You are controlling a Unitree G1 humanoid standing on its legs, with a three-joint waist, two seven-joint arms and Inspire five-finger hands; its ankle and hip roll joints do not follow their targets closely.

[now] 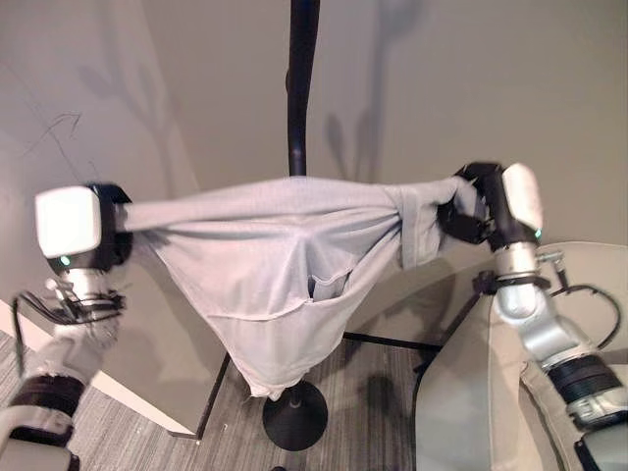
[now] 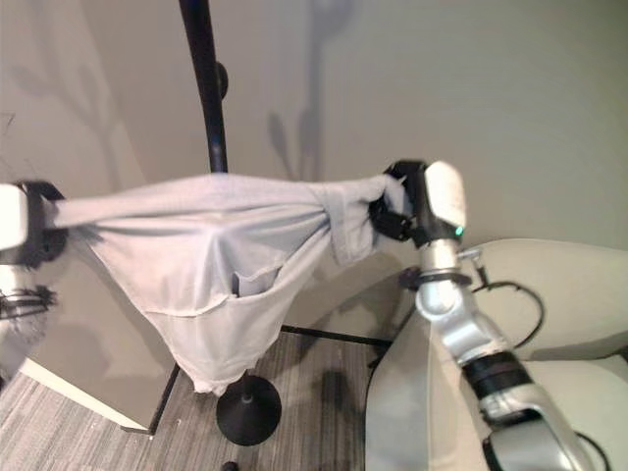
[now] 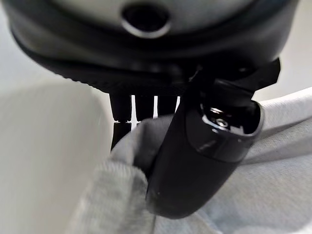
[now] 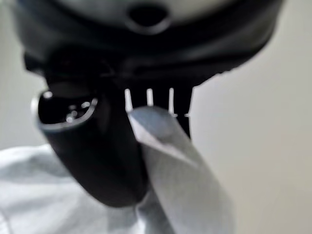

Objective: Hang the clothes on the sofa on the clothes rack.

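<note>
A light grey shirt (image 1: 275,255) hangs stretched between my two hands, in front of the black pole of the clothes rack (image 1: 301,88). My left hand (image 1: 108,228) is shut on the shirt's left end; in the left wrist view its thumb (image 3: 204,156) presses the cloth (image 3: 122,185) against the fingers. My right hand (image 1: 471,208) is shut on the right end, where a sleeve folds down; in the right wrist view its thumb (image 4: 92,146) pinches the cloth (image 4: 170,161). The shirt's lower part sags to a point above the rack's round base (image 1: 294,414).
A plain wall stands close behind the rack. A pale sofa (image 2: 579,294) curves at the lower right beneath my right arm. A light panel (image 1: 147,363) leans at the lower left over grey carpet (image 1: 128,437). A thin black bar (image 1: 383,340) runs along the floor.
</note>
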